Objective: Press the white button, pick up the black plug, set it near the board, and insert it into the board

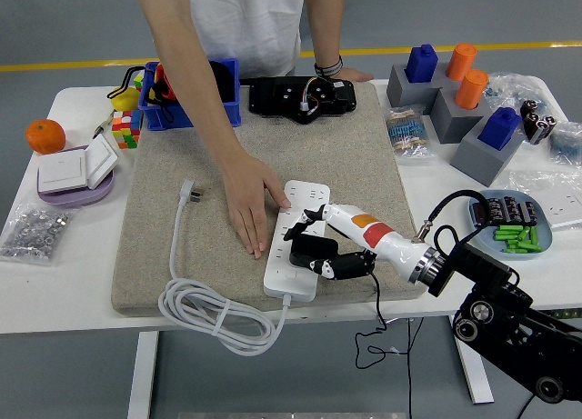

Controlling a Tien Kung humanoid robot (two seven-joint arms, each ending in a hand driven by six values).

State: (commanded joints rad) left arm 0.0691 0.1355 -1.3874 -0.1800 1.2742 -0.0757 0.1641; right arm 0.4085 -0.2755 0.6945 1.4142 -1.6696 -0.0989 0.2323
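The white board (pixel 297 240) lies with its long axis near-to-far; the right robot hand (pixel 320 247), reaching leftward, lets go of the black plug (pixel 305 249) on it.

We see orange (pixel 44 135) far left, Rubik's cube (pixel 125 128) beside blue bin (pixel 195 96), green pieces in plate (pixel 509 221) right, grey blocks (pixel 455 110) behind.

We see our right hand (pixel 320 248) letting go of the black plug (pixel 307 248) on top of the white power strip (pixel 296 248), which lies on the grey mat (pixel 327 155). A person's hand (pixel 247 208) presses flat on the strip's left edge.
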